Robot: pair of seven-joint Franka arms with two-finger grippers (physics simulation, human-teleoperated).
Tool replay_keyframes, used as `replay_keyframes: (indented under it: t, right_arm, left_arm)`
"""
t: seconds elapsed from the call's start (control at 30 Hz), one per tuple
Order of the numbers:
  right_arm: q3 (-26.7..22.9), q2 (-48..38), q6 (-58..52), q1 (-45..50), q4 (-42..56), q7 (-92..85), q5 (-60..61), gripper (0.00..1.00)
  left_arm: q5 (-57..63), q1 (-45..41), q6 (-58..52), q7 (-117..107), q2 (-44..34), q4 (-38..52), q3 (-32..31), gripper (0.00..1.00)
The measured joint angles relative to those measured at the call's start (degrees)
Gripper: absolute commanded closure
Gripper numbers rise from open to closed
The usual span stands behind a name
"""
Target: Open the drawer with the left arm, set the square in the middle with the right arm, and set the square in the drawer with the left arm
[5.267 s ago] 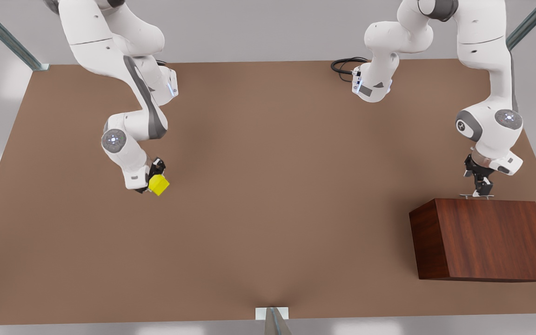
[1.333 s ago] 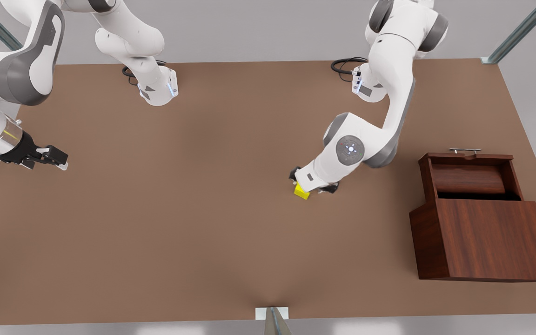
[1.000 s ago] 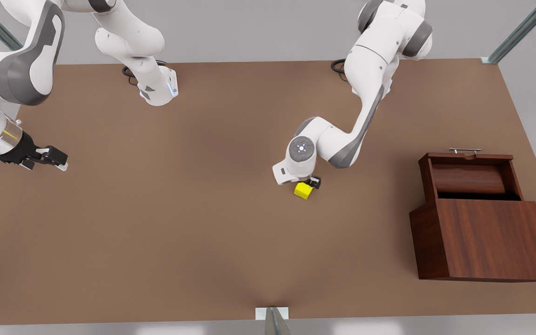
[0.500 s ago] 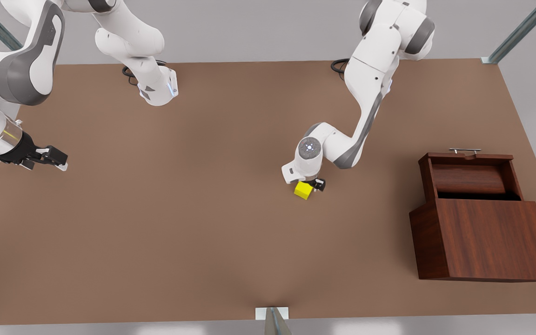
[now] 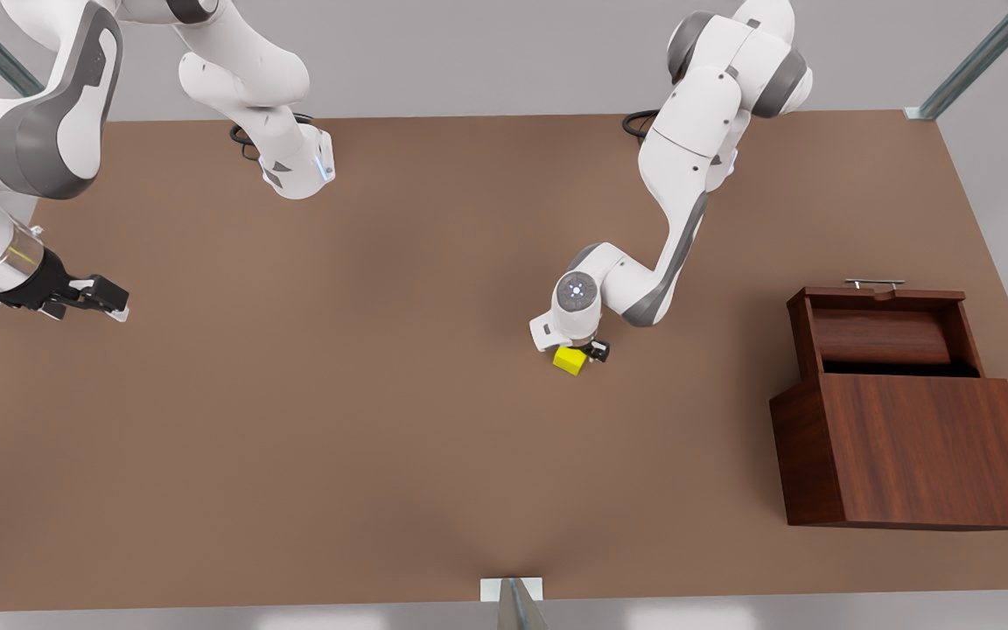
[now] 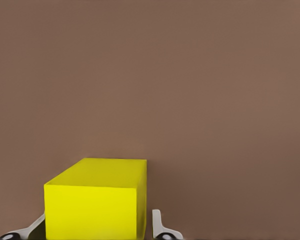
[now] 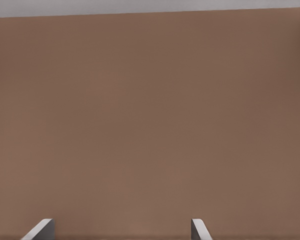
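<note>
The square [image 5: 569, 360], a small yellow cube, rests on the brown tabletop [image 5: 434, 411] near the middle. My left gripper [image 5: 581, 353] points down over it from the arm on the front view's right. In the left wrist view the square [image 6: 95, 200] sits between the fingertips [image 6: 157, 225], which are still open around it. The drawer [image 5: 885, 337] of the dark wooden box [image 5: 911, 451] is pulled out, its silver handle [image 5: 874, 283] at the far end. My right gripper [image 5: 110, 302] waits open at the front view's left edge; its fingertips [image 7: 197, 229] show over bare table.
The two arm bases [image 5: 298, 171] stand at the table's far edge, with a black cable [image 5: 644, 122] by the one on the front view's right. A metal post [image 5: 513, 604] stands at the near edge.
My left arm opened the drawer, then came to the square after the right arm set it down and withdrew. In the last second it settled lower over it. The square has not moved.
</note>
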Motion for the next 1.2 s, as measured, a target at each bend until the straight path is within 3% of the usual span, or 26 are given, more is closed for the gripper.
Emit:
replay_keyframes:
  t: [0.4,0.67,0.93,1.1,1.2]
  right_arm:
    - [0.0,0.0,0.0,0.0,0.0,0.0,0.0,0.0]
    - [0.0,0.0,0.0,0.0,0.0,0.0,0.0,0.0]
    - [0.0,0.1,0.1,0.0,0.0,0.0,0.0,0.0]
    - [0.0,0.1,0.1,0.0,0.0,0.0,0.0,0.0]
    - [0.0,0.1,0.1,0.0,0.0,0.0,0.0,0.0]
  left_arm:
    - [0.7,0.1,0.1,-0.2,-0.4,0.1,0.0,0.35]
    - [1.2,0.4,-14.4,1.7,-15.1,0.3,2.2,0.31]
    - [-1.3,0.4,-25.8,33.5,-26.5,-3.2,19.5,0.31]
    - [-1.9,0.3,-23.9,64.8,-26.2,-3.6,36.1,0.31]
    - [-2.1,1.3,-22.1,76.1,-25.0,-3.6,42.2,0.31]
